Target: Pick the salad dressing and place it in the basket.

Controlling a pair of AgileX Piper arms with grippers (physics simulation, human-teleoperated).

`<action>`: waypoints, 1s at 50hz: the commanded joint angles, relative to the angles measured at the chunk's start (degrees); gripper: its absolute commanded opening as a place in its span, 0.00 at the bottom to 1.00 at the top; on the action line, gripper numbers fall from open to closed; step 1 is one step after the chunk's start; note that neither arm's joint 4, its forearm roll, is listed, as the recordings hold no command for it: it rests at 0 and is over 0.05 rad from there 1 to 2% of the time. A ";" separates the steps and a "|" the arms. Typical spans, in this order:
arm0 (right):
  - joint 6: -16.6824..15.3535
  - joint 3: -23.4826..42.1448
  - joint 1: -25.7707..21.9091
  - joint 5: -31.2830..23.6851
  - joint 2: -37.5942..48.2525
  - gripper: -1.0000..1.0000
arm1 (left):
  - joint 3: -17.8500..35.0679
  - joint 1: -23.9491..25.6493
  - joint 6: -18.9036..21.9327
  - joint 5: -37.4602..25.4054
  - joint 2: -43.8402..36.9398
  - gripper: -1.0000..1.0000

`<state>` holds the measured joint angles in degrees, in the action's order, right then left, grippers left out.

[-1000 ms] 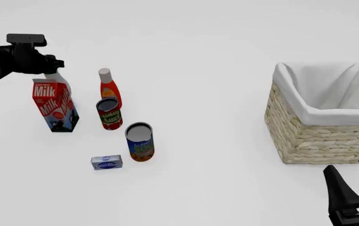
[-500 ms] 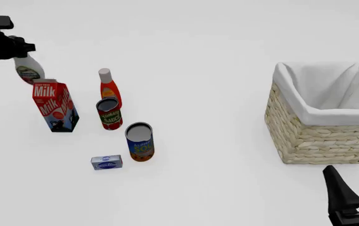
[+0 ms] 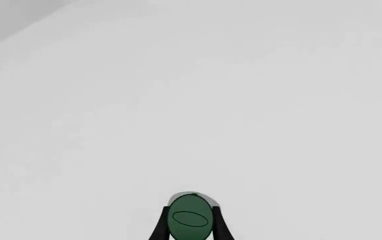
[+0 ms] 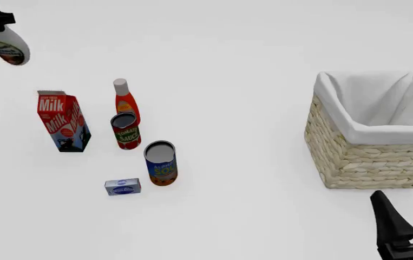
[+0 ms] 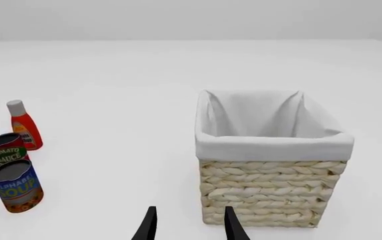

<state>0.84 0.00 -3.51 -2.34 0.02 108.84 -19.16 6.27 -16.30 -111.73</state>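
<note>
The left pincer [image 3: 190,231] is closed on the green cap of the salad dressing [image 4: 8,46], and the bottle is held high up in the air at the far left, tilted a little. Nothing is touched by the bottle. Below it on the white bench [image 4: 235,81] a red milk carton [image 4: 63,121] is seen standing. Just to the right of the carton an orange-red bottle [image 4: 125,102] with a white cap is found, and a tomato sauce can [image 4: 125,130] is set right in front of it. A soup can [image 4: 161,163] is placed nearer still, and a small blue box [image 4: 122,187] is laid beside it. The basket [image 4: 371,157] is set far off on the right side, well apart from all of these. Only white cloth is seen inside the basket. The bench between the groceries and the basket is bare. The right pincer [image 5: 187,224] is held open just in front of the basket, and nothing is gripped by it.
</note>
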 commanded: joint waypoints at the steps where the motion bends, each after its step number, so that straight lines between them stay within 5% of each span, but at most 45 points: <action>1: 0.16 0.00 -0.11 0.07 0.00 1.00 | -0.16 6.51 0.74 -1.94 5.49 0.00; 19: 0.23 0.00 -0.59 0.18 0.00 1.00 | -12.87 22.28 6.14 2.21 17.27 0.00; 29: 0.24 0.00 -0.77 0.35 -0.01 1.00 | -16.76 27.94 3.64 3.12 20.59 0.00; 41: 0.21 0.00 -1.08 0.64 -0.01 1.00 | -27.83 38.61 6.62 9.83 25.58 0.00; 50: 0.22 0.00 -0.71 0.53 -0.01 1.00 | -30.02 43.89 1.96 10.31 27.00 0.00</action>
<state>1.06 0.00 -4.34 -1.84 0.01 82.59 18.31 9.63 -7.81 -87.41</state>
